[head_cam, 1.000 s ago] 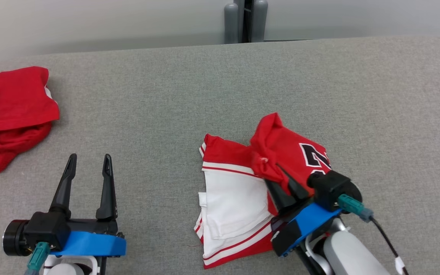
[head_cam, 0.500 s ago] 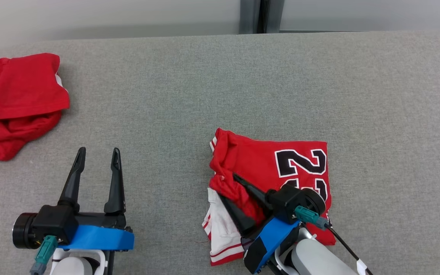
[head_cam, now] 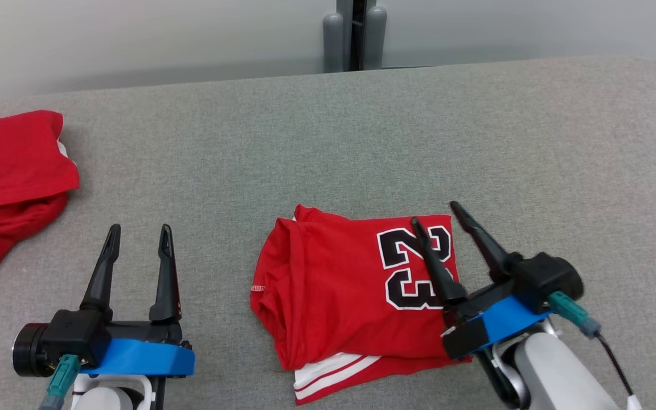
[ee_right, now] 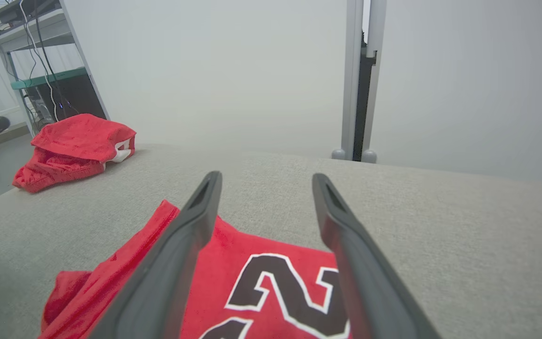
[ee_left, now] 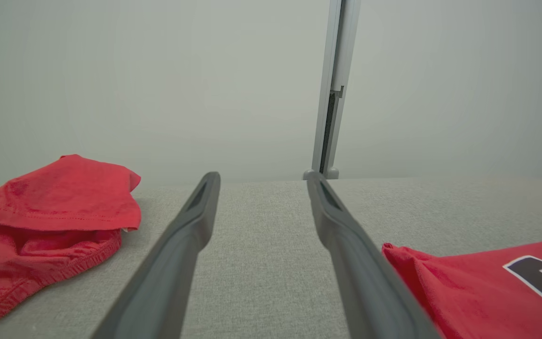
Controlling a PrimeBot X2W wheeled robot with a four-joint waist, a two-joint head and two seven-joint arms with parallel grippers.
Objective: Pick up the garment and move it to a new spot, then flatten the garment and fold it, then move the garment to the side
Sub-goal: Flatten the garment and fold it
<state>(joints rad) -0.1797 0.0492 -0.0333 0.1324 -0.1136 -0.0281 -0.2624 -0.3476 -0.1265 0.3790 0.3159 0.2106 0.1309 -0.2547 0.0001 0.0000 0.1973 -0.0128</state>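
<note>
The garment (head_cam: 339, 285) is a red jersey with a black number and white trim, lying folded on the grey table (head_cam: 328, 142), a little right of centre near the front. It also shows in the right wrist view (ee_right: 261, 282) and at the left wrist view's lower right (ee_left: 478, 287). My right gripper (head_cam: 437, 212) hovers over the jersey's right edge, open, with nothing between its fingers (ee_right: 191, 235). My left gripper (head_cam: 138, 230) stands open at the lower left, apart from the jersey, holding nothing.
A second red cloth (head_cam: 9, 182) lies bunched at the table's far left edge. A grey post (head_cam: 353, 34) stands behind the table's back edge. In the right wrist view a shelf with cables (ee_right: 40, 61) is off to the left.
My right gripper let go of the jersey's red flap, opened and drew back to the right. The flap now lies flat over the white part. The head camera shifted.
</note>
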